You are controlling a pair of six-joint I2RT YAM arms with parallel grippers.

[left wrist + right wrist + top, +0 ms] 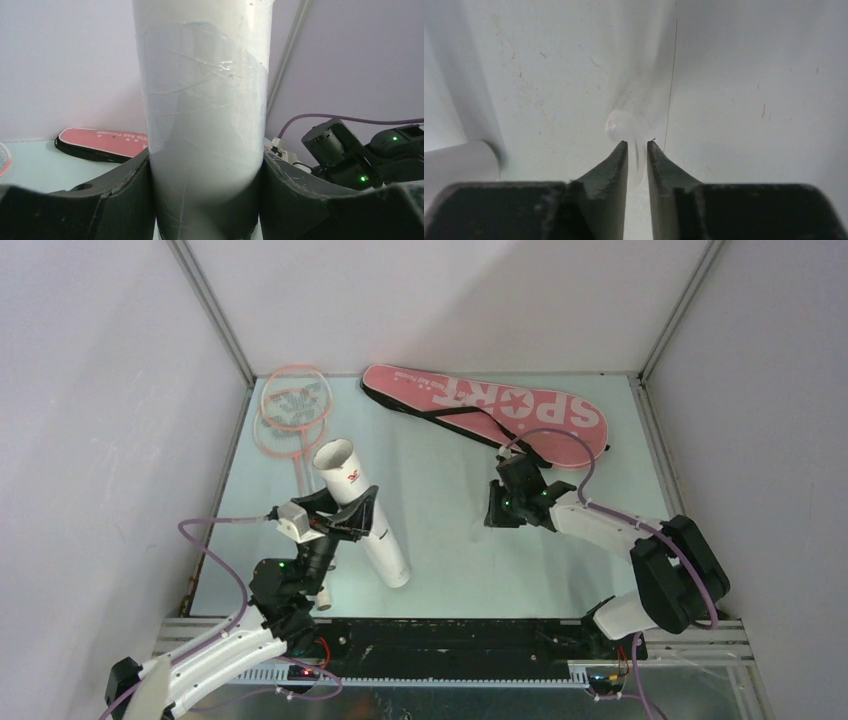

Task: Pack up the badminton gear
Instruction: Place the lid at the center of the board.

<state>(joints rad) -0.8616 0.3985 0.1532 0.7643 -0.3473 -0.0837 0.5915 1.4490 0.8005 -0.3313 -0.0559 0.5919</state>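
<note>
My left gripper (345, 520) is shut on the long white tube (362, 515), which leans with its open mouth up and away. In the left wrist view the tube (205, 100) fills the gap between both fingers. My right gripper (502, 512) points down at the table right of the tube, its jaws a narrow slit apart (637, 145). A clear plastic lid (620, 125) shows just past the tips, with a pale streak running between them. Two pink rackets (290, 410) lie at the back left. The pink "SPORT" bag (490, 405) lies at the back.
The tube's lower end (459, 162) shows at the left of the right wrist view. The bag's black strap (455, 418) trails toward the right arm (350, 155). Grey walls close the table on three sides.
</note>
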